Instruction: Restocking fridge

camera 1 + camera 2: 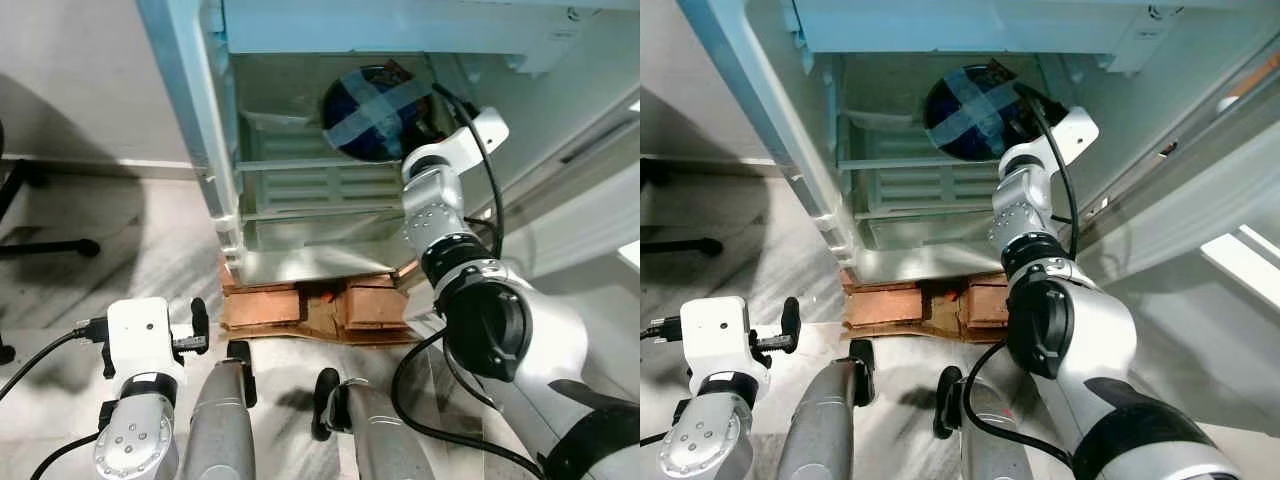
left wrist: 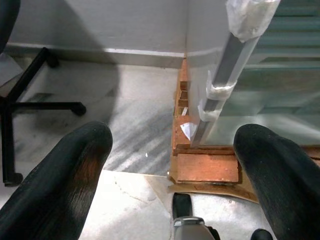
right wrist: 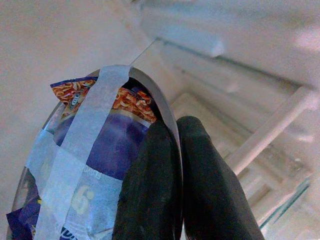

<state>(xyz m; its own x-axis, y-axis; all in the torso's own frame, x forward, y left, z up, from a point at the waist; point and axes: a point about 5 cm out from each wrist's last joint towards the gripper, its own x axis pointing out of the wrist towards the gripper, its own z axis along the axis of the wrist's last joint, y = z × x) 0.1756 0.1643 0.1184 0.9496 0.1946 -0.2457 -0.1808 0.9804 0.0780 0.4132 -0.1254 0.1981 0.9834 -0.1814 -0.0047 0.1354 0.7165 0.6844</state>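
Observation:
A round bowl (image 1: 372, 112) holding a blue noodle packet (image 3: 100, 150), crossed with pale blue tape, hangs inside the open fridge (image 1: 300, 40) above a glass shelf (image 1: 310, 163). My right arm reaches into the fridge. Its gripper (image 3: 177, 145) is shut on the bowl's rim (image 3: 160, 105), which runs between the two black fingers. My left gripper (image 2: 172, 145) is open and holds nothing. It hangs low at my left side and faces the floor and the fridge's bottom corner.
The fridge stands on reddish bricks (image 1: 300, 305) with cardboard under them. Its side wall's front edge (image 1: 190, 120) rises on the left. A black office chair base (image 2: 30, 100) rests on the marble floor to the left. The fridge's open white door (image 1: 1200, 210) stands at the right.

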